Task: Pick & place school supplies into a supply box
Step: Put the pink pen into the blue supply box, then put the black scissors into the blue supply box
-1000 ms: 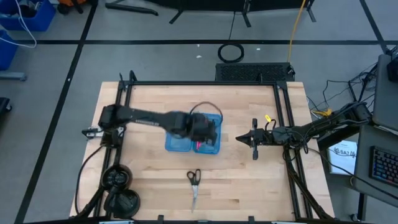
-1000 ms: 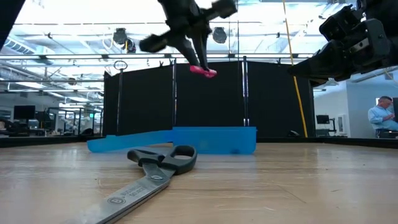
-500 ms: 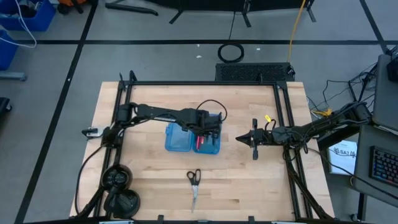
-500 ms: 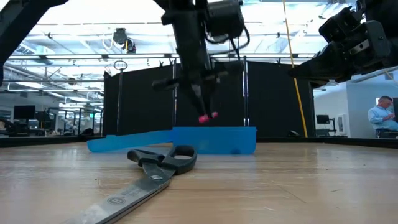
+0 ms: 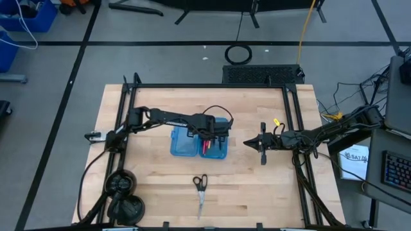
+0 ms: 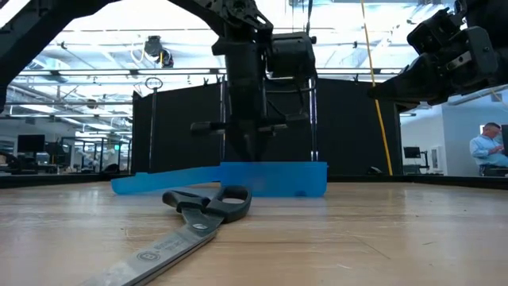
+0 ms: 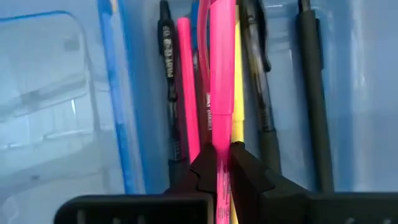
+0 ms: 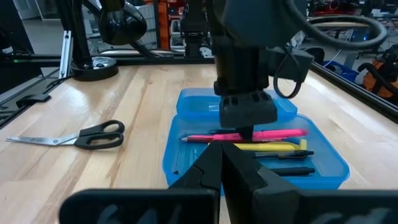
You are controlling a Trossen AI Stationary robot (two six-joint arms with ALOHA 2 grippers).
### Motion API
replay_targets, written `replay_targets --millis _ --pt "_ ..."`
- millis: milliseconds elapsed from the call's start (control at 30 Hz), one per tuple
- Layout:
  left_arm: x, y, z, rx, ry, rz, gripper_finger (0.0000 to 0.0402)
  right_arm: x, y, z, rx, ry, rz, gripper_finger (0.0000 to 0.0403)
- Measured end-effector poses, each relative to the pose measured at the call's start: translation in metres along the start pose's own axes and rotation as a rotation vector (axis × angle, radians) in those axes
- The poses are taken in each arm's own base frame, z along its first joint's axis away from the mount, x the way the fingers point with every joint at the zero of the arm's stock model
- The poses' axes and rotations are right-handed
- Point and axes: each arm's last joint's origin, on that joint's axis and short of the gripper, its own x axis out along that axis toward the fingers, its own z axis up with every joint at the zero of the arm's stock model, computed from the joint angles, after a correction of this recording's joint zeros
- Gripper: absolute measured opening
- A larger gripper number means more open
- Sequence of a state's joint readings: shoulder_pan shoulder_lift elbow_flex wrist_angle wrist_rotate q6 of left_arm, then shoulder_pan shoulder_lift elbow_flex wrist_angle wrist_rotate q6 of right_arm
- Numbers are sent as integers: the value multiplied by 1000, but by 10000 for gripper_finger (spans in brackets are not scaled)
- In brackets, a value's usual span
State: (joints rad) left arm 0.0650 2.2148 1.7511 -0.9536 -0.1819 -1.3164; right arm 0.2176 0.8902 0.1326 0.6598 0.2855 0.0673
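left claw (image 7: 221,168): lowered from above into the supply box (image 5: 182,149), clamped on pink pen (image 7: 221,74)
right claw (image 5: 262,144): together, idle
task: release next; scissors (image 5: 200,190) remain on table (image 5: 257,186)

The left gripper (image 6: 252,155) has dropped from high in the low view's frame into the supply box (image 6: 274,179), lowering the pink pen (image 7: 221,81) among the other pens.
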Motion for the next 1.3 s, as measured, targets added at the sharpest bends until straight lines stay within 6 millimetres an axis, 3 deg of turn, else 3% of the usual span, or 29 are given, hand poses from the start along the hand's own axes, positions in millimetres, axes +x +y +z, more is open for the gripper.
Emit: replay_targets --millis 267,633,1167,1300 --pt "4 -1 0 -16 10 -2 25 0 0 0 -1 2 0 0" --pt "4 -2 -2 28 38 -12 83 0 0 -2 -10 22 -1 0" --pt "-1 -3 -5 166 18 -24 87 0 0 -3 -10 26 -2 0" --pt "-21 -1 -4 228 -91 -26 88 0 0 -5 -14 46 -3 0"
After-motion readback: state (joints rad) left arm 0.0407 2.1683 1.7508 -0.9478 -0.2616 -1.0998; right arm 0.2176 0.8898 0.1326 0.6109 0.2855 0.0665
